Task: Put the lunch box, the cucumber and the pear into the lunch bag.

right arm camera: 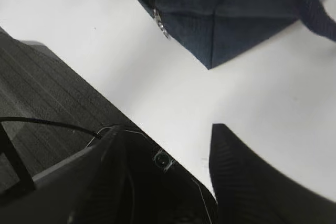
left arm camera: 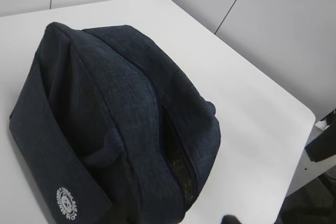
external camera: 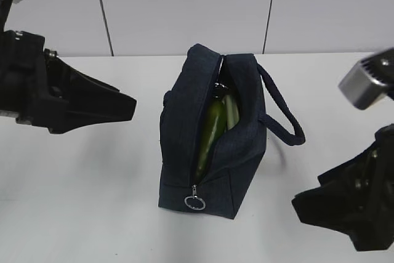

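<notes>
Toward the middle of the desk [external camera: 74, 214], a little nearer its far edge than its near one, stands the lunch bag [external camera: 246, 158], upright, with its zip open along the top and the metal ring pull [external camera: 194, 202] hanging at the near end. Through the slit I can see the cucumber [external camera: 209, 133] lying lengthwise inside, with something paler green tucked beside it that may be the lid of the lunch box [external camera: 231, 110] (I would not swear to it); the pear I cannot find anywhere, on the desk or in the opening, so it is probably deeper in the bag, though that is a guess. Both arms hang clear of the bag. The left gripper [external camera: 126, 106] hovers off to the bag's left with nothing in it, its jaws part open. The right gripper [right arm camera: 173, 171] sits over the near right edge of the desk, jaws apart and empty. The packing looks about finished to me. What could still spoil it: the opening is narrow and the fabric soft, so a claw brushing the loose strap handle [external camera: 280, 115] on the right side could drag or tip the bag, and the cucumber, lying high near the slit, might slide out if the bag falls over.
</notes>
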### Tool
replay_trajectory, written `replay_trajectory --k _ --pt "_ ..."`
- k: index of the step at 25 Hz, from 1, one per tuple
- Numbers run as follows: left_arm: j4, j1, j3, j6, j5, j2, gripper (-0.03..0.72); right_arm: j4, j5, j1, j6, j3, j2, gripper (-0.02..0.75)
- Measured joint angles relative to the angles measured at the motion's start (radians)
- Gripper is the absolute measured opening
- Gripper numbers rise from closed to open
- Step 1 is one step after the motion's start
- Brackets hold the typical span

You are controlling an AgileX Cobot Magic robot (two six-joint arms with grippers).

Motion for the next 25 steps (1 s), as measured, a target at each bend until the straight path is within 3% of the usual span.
replay_trajectory --k 6,14,20,25 --pt "0.000 0.000 0.000 0.000 0.000 0.000 0.330 0.043 -0.020 0.000 -0.010 0.005 0.063 0.399" --pt "0.000 0.000 0.000 0.000 0.003 0.000 0.330 0.099 -0.158 0.002 -0.116 0.005 0.100 0.363" --pt "0.000 0.000 0.000 0.000 0.007 0.000 0.330 0.329 -0.292 0.002 -0.310 0.101 0.100 0.357" --pt "0.000 0.000 0.000 0.000 0.007 0.000 0.330 0.668 -0.384 0.002 -0.589 0.199 0.100 0.357"
